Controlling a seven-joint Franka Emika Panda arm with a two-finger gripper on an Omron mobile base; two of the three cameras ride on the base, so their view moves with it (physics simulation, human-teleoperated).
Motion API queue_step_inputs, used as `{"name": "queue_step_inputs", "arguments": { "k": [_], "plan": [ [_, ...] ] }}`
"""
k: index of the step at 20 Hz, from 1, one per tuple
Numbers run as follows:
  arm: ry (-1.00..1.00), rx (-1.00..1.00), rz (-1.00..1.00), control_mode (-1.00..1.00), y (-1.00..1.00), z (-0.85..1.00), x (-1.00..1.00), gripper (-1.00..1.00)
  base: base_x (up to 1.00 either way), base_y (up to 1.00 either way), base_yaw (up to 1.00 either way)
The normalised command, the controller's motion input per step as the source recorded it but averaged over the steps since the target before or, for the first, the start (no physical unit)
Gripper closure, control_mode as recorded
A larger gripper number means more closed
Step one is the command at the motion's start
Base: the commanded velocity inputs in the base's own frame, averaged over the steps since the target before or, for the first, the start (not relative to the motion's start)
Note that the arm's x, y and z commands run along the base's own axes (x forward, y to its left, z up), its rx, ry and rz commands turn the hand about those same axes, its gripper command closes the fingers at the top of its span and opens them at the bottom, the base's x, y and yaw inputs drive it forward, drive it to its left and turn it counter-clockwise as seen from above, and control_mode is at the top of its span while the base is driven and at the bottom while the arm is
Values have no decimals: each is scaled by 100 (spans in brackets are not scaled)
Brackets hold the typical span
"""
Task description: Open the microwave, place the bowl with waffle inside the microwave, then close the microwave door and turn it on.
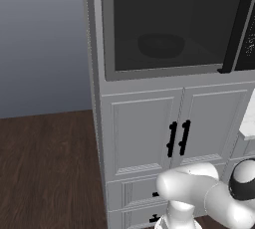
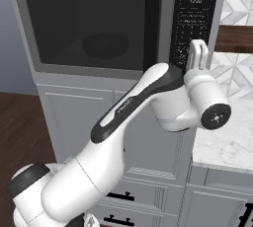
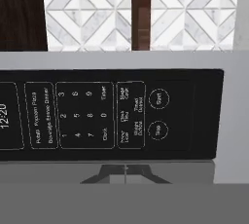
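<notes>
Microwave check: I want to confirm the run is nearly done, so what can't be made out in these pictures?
- Waffle: in both base views the bowl is a dim shape behind the dark door; its contents cannot be told.
- Pincer: right base view shows it at the control strip; contact unclear.
- Button labels: hand view, too blurred to read surely.
- Microwave top: cut off by the frame edge.

The arm (image 2: 123, 137) is built of glossy white, rounded segments with dark grey to black joint caps. A black band with small pale lettering, too small to read, runs along one link. The gripper (image 2: 197, 53) is white, with slim pale fingers (image 2: 203, 54) and, behind the jaws, a round black-faced end cap (image 2: 216, 116) with what seems a small pale screw.
</notes>
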Motion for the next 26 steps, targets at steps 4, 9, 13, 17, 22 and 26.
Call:
{"name": "queue_step_inputs", "arguments": {
  "k": [4,9,13,17,22,26],
  "plan": [
    [3,2,0,-100,-25,-23,0,100,0,0,0],
    [13,0,0,-100,0,-34,1,100,0,0,0],
    [6,0,-1,-100,0,-14,13,100,0,0,0],
    [0,0,-10,-100,0,0,36,100,0,0,0],
    [0,0,-11,-100,0,0,35,100,0,0,0],
    [0,0,-1,-100,0,0,26,100,0,0,0]
  ]
}}
